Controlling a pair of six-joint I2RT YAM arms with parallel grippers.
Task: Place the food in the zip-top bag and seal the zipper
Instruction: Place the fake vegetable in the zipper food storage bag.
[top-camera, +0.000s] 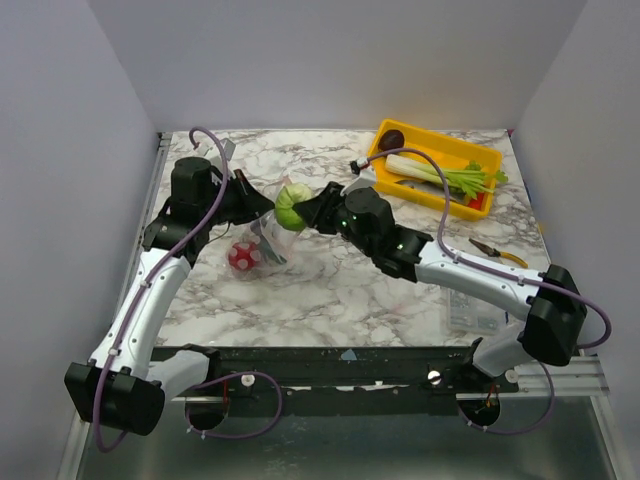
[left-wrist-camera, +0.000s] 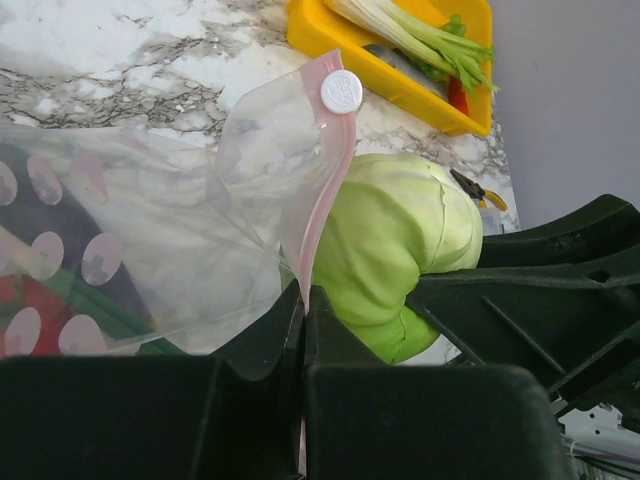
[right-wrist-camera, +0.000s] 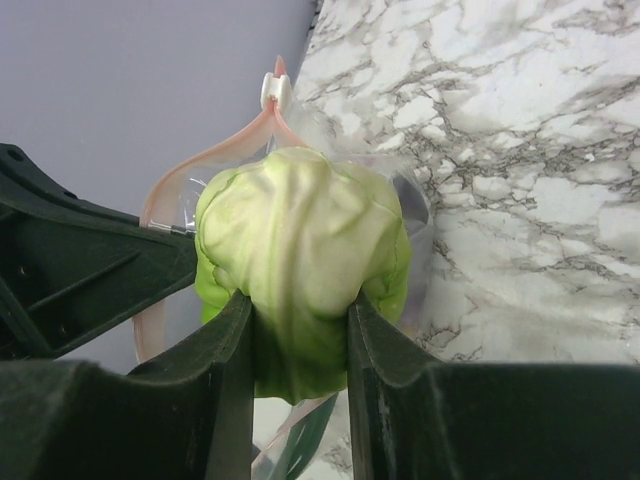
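Observation:
The zip-top bag is lifted at its mouth and holds a red ball-like toy. My left gripper is shut on the bag's pink zipper strip, pinching it at the rim. My right gripper is shut on the bright green leafy toy and holds it at the open bag mouth, beside the white slider. The leafy toy also shows in the left wrist view. The leek and a dark purple toy lie in the yellow tray.
The yellow tray stands at the back right. Pliers lie on the marble table to the right. A rigid clear box sits near the front right edge. Walls close in the left, back and right sides.

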